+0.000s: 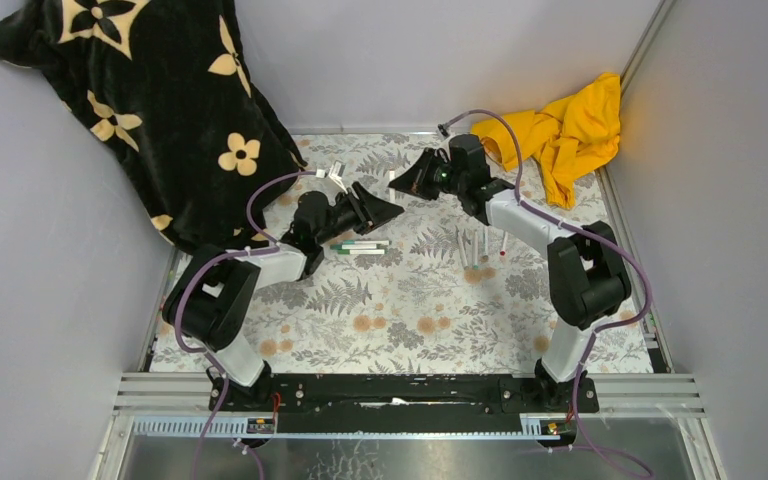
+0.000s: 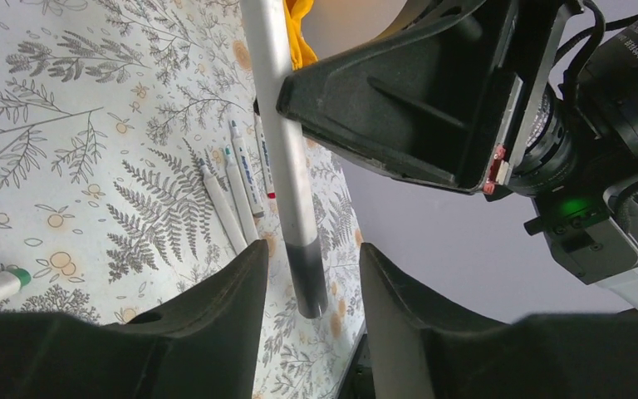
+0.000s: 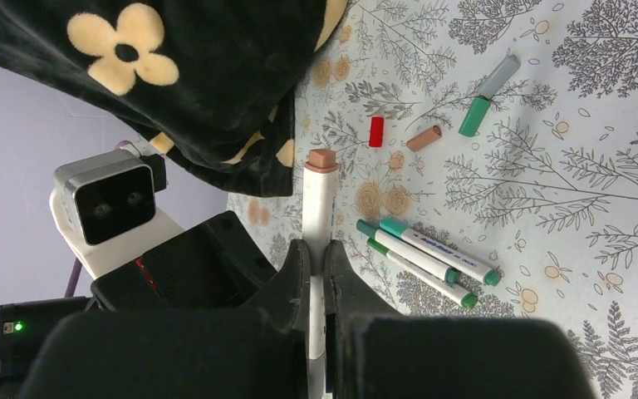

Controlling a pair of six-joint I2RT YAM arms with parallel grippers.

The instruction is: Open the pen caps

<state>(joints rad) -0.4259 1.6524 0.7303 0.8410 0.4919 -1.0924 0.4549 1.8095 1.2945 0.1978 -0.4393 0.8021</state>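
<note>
My right gripper [image 1: 400, 181] [image 3: 316, 246] is shut on a white pen [image 3: 320, 204]. The pen's far end is a bare brownish tip [image 3: 322, 160]. In the left wrist view the same pen [image 2: 276, 125] slants down, and its dark end [image 2: 307, 283] hangs between the spread fingers of my left gripper [image 2: 311, 249] [image 1: 390, 211]. The fingers do not touch it. Loose on the mat lie a red cap [image 3: 376, 131], a brownish cap [image 3: 424, 138] and a green cap [image 3: 471, 118] with a grey piece beside it. Three green-capped pens [image 3: 432, 253] [image 1: 360, 246] lie side by side.
Several uncapped white pens [image 2: 233, 195] [image 1: 475, 245] lie together on the fern-print mat [image 1: 400, 320]. A black flower-print blanket [image 1: 150, 100] hangs over the back left corner. A yellow cloth [image 1: 560, 130] lies at the back right. Grey walls close in three sides.
</note>
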